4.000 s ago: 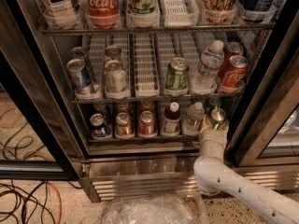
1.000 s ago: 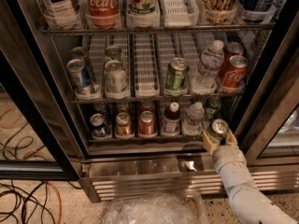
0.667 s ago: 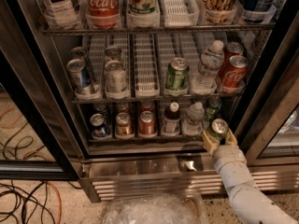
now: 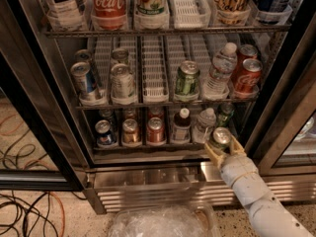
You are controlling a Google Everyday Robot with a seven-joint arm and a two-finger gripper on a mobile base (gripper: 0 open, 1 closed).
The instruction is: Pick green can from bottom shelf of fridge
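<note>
Dark green with a silver top, the green can (image 4: 221,135) sits between the two yellowish fingers (image 4: 212,155) of the gripper (image 4: 223,146), which close against its sides from roughly 8 o'clock and 2 o'clock, so the pincer is narrowed to the can's width and has hold of it. The can is at the front right end of the bottom shelf (image 4: 148,146), at about 4 o'clock from the middle of the view; whether its base rests on the rack cannot be told. The pale jointed arm (image 4: 247,186) runs down from the gripper toward 5 o'clock, crossing the ribbed steel base of the fridge (image 4: 148,179).

At 10 o'clock from the held can, just beside it, stands a clear water bottle (image 4: 204,124), then a dark bottle (image 4: 181,125) with a white cap. Farther along toward 9 o'clock stand a red can (image 4: 155,130), a brownish can (image 4: 131,131) and a blue can (image 4: 104,133). Another green can (image 4: 225,111) stands behind at 12 o'clock (deeper in the same lane). On the rack above, a paler green can (image 4: 186,80) stands upright.
</note>
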